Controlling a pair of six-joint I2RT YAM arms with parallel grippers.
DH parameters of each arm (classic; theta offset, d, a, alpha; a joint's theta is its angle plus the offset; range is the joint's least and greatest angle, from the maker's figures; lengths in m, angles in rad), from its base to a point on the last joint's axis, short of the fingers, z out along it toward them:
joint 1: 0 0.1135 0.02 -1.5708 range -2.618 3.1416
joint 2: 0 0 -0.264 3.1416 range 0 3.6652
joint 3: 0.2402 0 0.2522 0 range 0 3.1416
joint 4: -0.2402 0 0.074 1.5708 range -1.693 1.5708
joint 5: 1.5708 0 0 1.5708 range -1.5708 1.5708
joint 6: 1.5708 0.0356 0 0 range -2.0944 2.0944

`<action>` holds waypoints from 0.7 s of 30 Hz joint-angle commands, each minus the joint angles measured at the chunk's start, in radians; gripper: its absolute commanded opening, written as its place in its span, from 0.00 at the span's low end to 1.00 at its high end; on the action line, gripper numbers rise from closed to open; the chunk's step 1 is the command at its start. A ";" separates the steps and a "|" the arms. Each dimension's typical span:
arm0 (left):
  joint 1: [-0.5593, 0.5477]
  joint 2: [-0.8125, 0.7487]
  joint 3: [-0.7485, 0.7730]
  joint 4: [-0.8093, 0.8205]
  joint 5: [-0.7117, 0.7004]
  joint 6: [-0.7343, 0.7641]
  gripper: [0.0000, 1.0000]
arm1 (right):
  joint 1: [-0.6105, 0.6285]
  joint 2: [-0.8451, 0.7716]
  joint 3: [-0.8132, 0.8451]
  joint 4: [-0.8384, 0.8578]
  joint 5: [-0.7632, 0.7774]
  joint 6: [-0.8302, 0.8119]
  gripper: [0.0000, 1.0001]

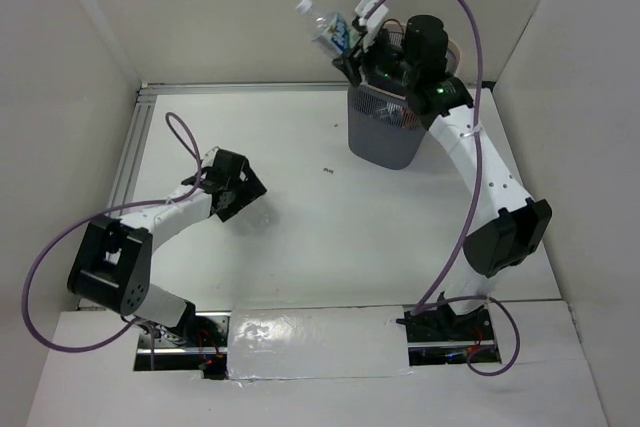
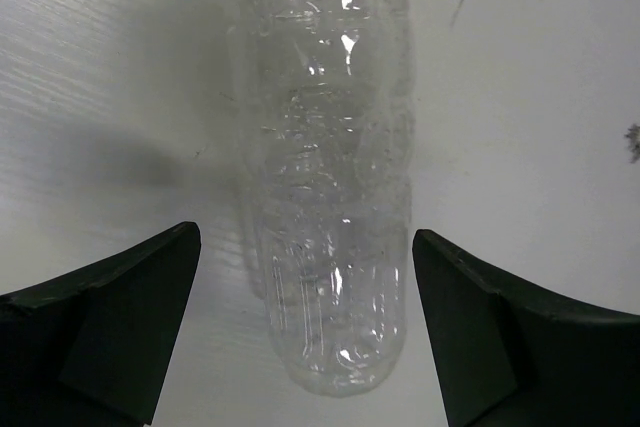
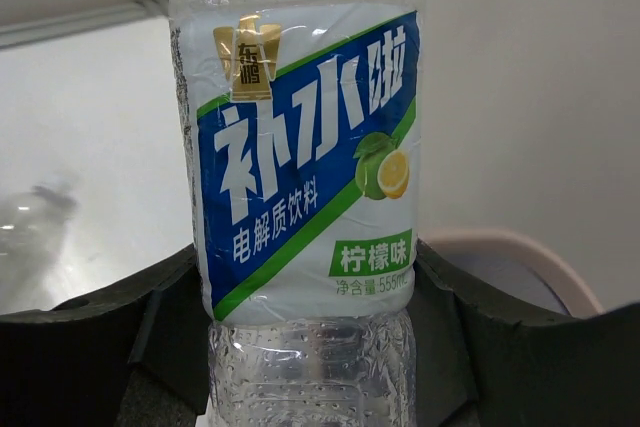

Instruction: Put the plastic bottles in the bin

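Unlabelled bottle point(image 2: 325, 197) cut off by top edge

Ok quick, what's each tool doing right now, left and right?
Left tool: open, straddling the unlabelled clear bottle, not gripping it.
Right tool: closed on the blue-green labelled bottle, near the bin.

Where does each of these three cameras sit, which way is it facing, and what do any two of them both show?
Top external: fixed above and behind the arms, looking down on the table; both arms show, and the bin.
Left wrist: on the left arm, facing down at the table; the left gripper is open on either side of a lying unlabelled bottle.
Right wrist: on the right arm, facing along the right gripper, shut on the labelled bottle.
Shared: top and right wrist both show the labelled bottle.
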 commanded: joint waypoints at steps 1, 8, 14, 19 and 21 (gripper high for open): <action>-0.004 0.052 0.062 0.058 -0.004 0.055 1.00 | -0.089 0.007 0.021 0.029 0.158 0.086 0.27; -0.031 0.116 0.103 0.078 -0.016 0.082 1.00 | -0.194 0.017 0.012 -0.057 0.108 0.077 1.00; -0.031 0.151 0.093 0.078 -0.025 0.082 0.95 | -0.260 -0.021 -0.027 -0.061 -0.058 0.095 1.00; -0.050 0.191 0.093 0.050 -0.045 0.101 0.85 | -0.306 -0.079 -0.099 -0.050 -0.180 0.131 1.00; -0.059 0.205 0.102 0.050 -0.054 0.110 0.74 | -0.318 -0.101 -0.131 -0.041 -0.220 0.131 1.00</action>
